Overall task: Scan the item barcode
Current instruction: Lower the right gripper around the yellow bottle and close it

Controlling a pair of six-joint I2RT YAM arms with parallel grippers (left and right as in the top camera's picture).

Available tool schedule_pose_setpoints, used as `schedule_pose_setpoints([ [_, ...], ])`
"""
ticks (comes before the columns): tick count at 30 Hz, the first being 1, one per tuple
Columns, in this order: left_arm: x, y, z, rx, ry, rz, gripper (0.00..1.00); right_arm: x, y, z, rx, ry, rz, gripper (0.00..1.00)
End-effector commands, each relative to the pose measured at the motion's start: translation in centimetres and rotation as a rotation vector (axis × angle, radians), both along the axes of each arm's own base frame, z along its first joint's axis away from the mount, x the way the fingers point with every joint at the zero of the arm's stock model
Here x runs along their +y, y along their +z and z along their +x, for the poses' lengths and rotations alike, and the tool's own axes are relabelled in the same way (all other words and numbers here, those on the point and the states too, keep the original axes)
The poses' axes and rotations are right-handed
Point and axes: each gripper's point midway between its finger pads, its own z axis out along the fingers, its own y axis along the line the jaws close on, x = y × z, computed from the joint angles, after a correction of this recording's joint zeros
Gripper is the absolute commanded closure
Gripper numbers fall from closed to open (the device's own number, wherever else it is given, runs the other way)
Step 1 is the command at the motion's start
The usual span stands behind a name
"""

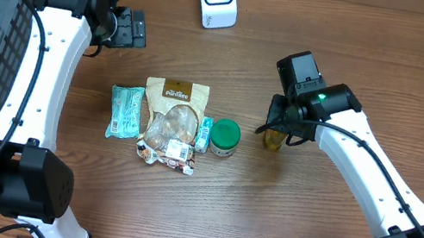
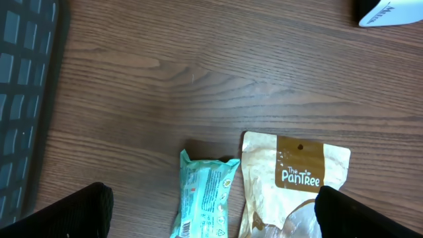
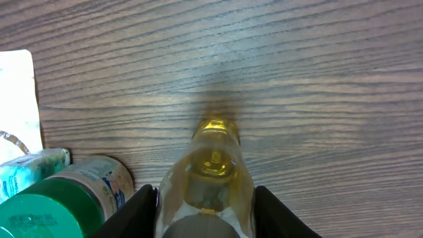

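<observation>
Glossy, rounded yellow bottle (image 3: 206, 165) on wood-grain tabletop (image 3: 317, 79). Right tool (image 3: 205, 198), angled down, flanks it closely; grip unclear. Left tool (image 2: 215, 211) gapes wide.

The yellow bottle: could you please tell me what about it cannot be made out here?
- Barcode: none shows on the bottle in any view.
- Overhead: the right end effector covers most of it.
- Right wrist: its near end is cut off by the bottom edge.
- Grip: contact of the fingers unclear.
</observation>
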Motion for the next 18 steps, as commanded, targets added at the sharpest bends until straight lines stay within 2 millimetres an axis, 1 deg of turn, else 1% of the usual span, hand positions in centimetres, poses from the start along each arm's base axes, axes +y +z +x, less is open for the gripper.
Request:
schedule_pose_setpoints([
  [1, -0.3, 0.7, 0.1, -0.02, -0.004, -0.004, 0.0, 0.2, 0.3, 0.6, -0.017, 0.091, -0.023, 0.58],
  [4, -0.3, 0.7, 0.1, -0.02, -0.004, -0.004, 0.0, 0.2, 0.3, 0.5, -0.015, 0.119, -0.034, 0.57],
  [5, -0.3, 0.7, 0.1, -0.02, -0.004, -0.004, 0.0, 0.2, 0.3, 0.5, -0.015, 0.119, -0.033, 0.53],
  [8, -0.3, 0.7, 0.1, -0.02, -0.004, -0.004, 0.0, 0.2, 0.3, 0.5, -0.015, 0.119, -0.033, 0.34],
  [9, -0.3, 0.7, 0.1, -0.02, -0.004, -0.004, 0.01, 0.2, 0.3, 0.5, -0.015, 0.119, -0.033, 0.27],
  [10, -0.3, 0.7, 0.1, -0.02, -0.004, -0.004, 0.0, 0.2, 0.3, 0.5, -0.016, 0.118, -0.034, 0.22],
  [14, -0.3, 0.7, 0.1, -0.02, -0.004, -0.004, 0.0, 0.2, -0.3, 0.5, 0.002, 0.104, -0.036, 0.22],
  [18, -0.3, 0.7, 0.1, -0.02, -0.004, -0.004, 0.0, 0.1, -1.8, 0.4, 0.044, 0.105, -0.052, 0.22],
])
